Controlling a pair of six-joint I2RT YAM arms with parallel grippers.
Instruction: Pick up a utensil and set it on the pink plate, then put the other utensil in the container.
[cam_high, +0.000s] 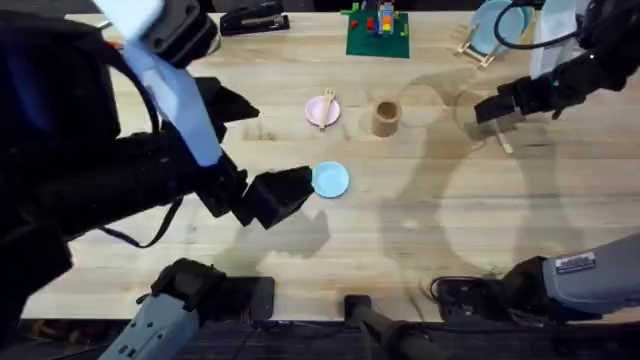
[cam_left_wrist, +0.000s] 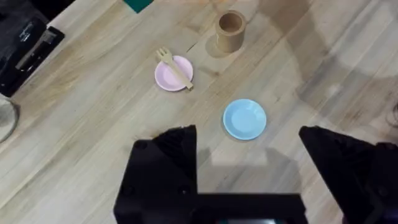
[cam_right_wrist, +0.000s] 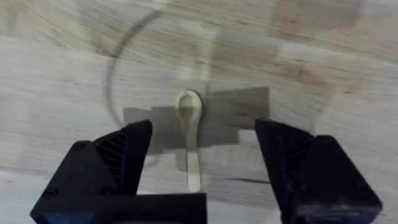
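**Fork plated, right arm lined up over spoon**

Overhead: wooden fork (cam_high: 326, 108) lies across the pink plate (cam_high: 322, 110), so the first half looks done. Tan cylindrical cup (cam_high: 386, 117) stands just beside the plate, on its right, upright and open, ready to receive. Wooden spoon (cam_high: 503, 139) lies flat on the table (cam_high: 400, 220), right of the cup and apart from it. Right gripper (cam_high: 493, 108) hangs over the spoon's far end, likely staging a grasp. Left gripper (cam_high: 290, 190) sits mid-table, touching nothing, next to the light blue plate (cam_high: 331, 180); seems parked out of the way.

Left wrist: left gripper fingers (cam_left_wrist: 169, 152) spread wide, nothing between. Fork tines overhang the pink plate rim, handle crosses the dish. Cup near the plate, blue plate closer to the fingers.

Right wrist: spoon centred between the right gripper's fingers (cam_right_wrist: 124, 149), which stand well apart and straddle the handle, not yet touching. Bowl points away, so the handle would be pinched across its width.
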